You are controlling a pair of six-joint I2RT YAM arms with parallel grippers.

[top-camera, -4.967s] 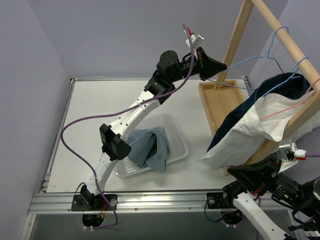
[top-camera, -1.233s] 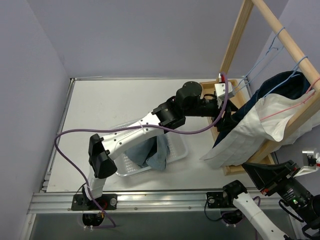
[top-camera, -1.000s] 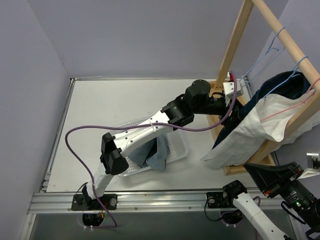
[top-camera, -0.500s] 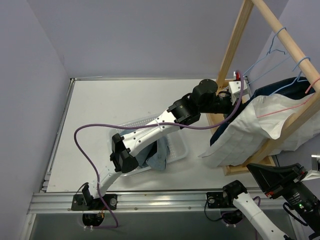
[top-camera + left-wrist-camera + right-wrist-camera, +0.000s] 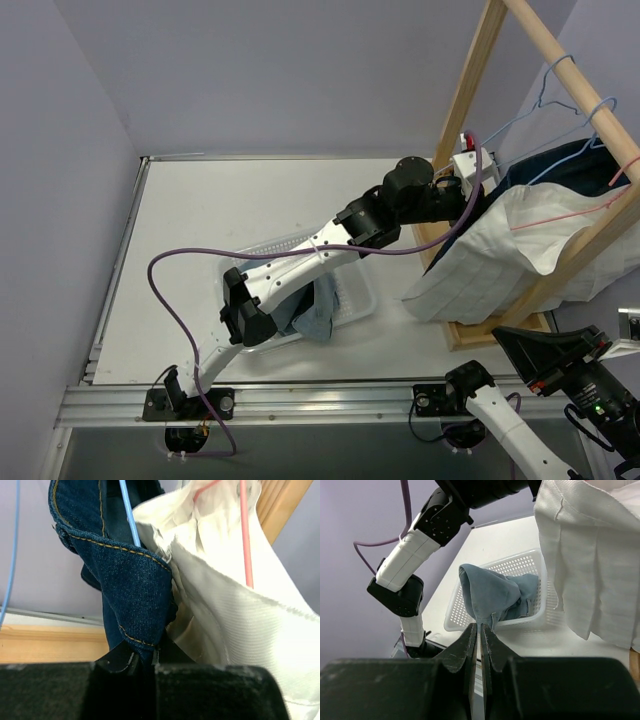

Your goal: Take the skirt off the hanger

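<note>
Your left pincer (image 5: 150, 652) is clamped shut on a stitched edge of the denim skirt (image 5: 135, 590). The skirt hangs directly above the fingers on the blue hanger (image 5: 129, 515). The white pleated garment (image 5: 235, 610) is just right of it, on the pink hanger (image 5: 244, 530). Your right pincer (image 5: 476, 635) is fully closed and holds nothing. The basket (image 5: 457, 612) with blue-grey cloth (image 5: 492, 597) sits on the surface (image 5: 505, 535) beyond its tips.
</note>
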